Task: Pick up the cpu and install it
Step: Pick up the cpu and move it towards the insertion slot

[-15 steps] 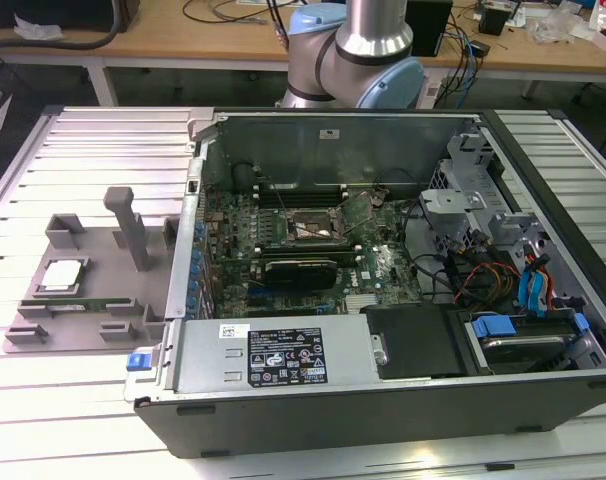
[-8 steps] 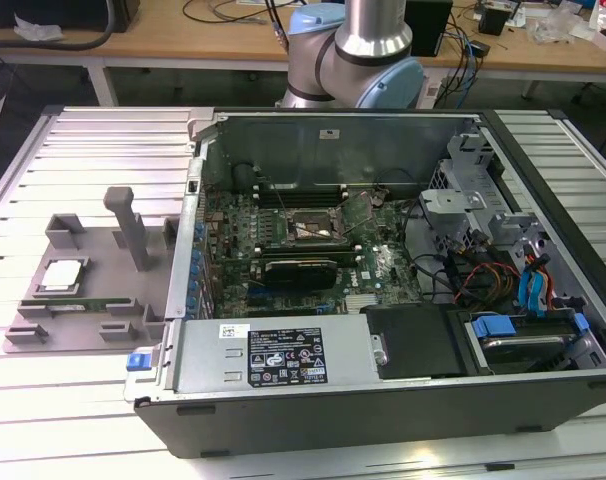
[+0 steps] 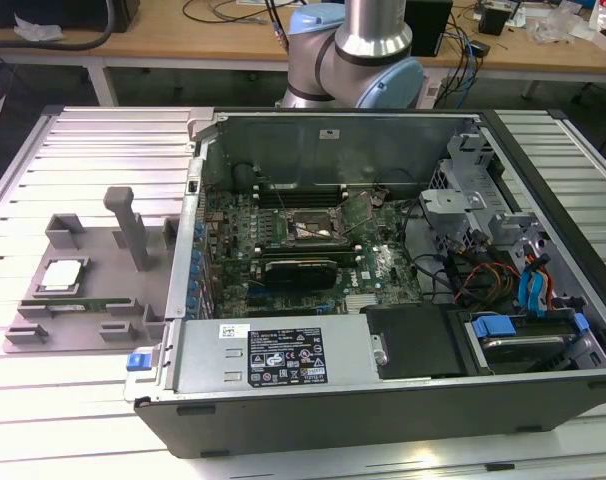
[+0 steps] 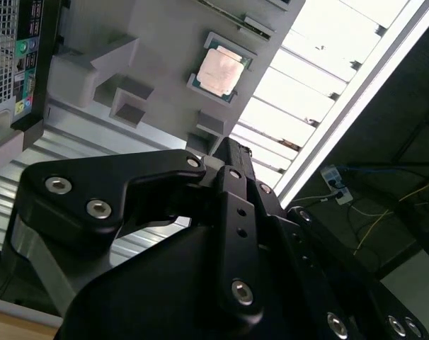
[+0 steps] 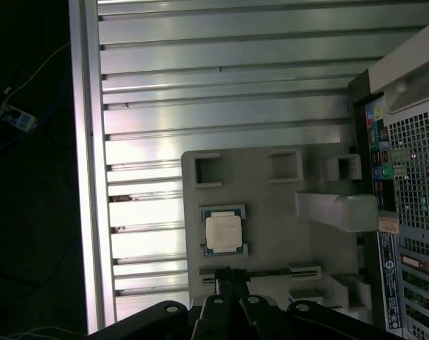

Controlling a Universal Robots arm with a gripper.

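In the first wrist view the gripper looks closed, its fingertips drawn together with nothing between them; it hangs free, touching nothing. The cpu lies out ahead of those tips and apart from them, almost on the line the gripper points along. It sits flat, silver top up, in a recess of the grey tray on the ribbed worktop. Being square, it has no long axis; its edges look roughly square to the gripper's closing line. Beyond the tray, to one side of the gripper, stands the open computer case, with its bare socket well apart from the cpu.
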